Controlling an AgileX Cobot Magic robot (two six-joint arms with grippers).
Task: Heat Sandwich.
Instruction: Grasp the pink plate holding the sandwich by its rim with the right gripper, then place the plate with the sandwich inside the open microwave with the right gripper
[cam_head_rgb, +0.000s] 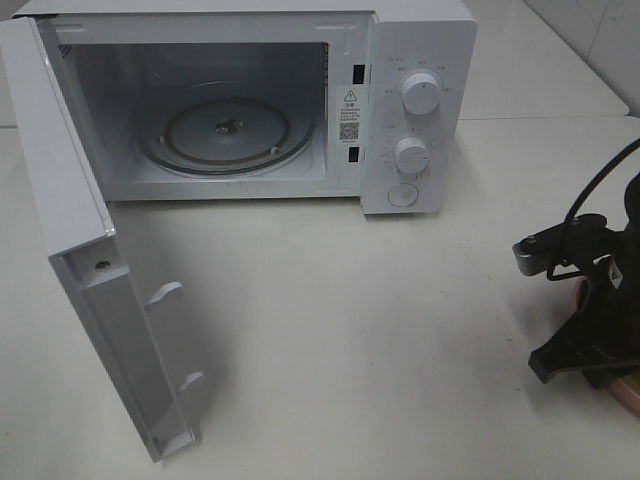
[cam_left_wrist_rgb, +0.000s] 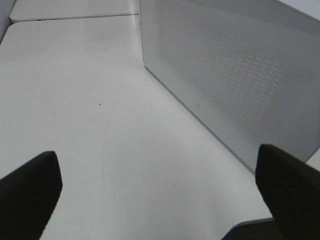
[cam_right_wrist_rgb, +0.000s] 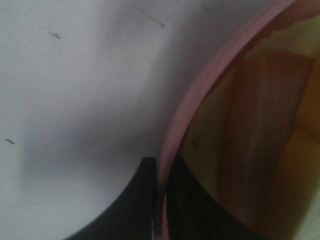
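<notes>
well, the right gripper (cam_right_wrist_rgb: 161, 167) is clamped on the rim of the pink plate (cam_right_wrist_rgb: 200, 85), one black finger (cam_right_wrist_rgb: 130, 200) outside the rim and the other inside it, the two pressed nearly together with only the rim between them. the sandwich (cam_right_wrist_rgb: 260, 125) lies on that plate, close behind the inner finger; it shows as pale yellow bread with an orange-brown band, blurred at this range. in the high view the right arm (cam_head_rgb: 590, 300) stands at the right edge of the table (cam_head_rgb: 350, 330) and covers the sandwich, with only a sliver of the plate (cam_head_rgb: 628, 395) showing under it. plate and sandwich are well apart from the microwave (cam_head_rgb: 420, 60), which sits at the back of the table.

the microwave's door (cam_head_rgb: 90, 270) is swung fully open towards the left front. the glass turntable (cam_head_rgb: 230, 130) inside is bare. two round knobs (cam_head_rgb: 420, 95) and a round button sit on the panel right of the cavity.

the left gripper (cam_left_wrist_rgb: 157, 155) has its fingers (cam_left_wrist_rgb: 30, 195) spread wide apart, holding nothing, low over the table. beside it stands a white wall (cam_left_wrist_rgb: 235, 85) dotted with fine holes; whether that is the door or the microwave's side i cannot tell.
</notes>
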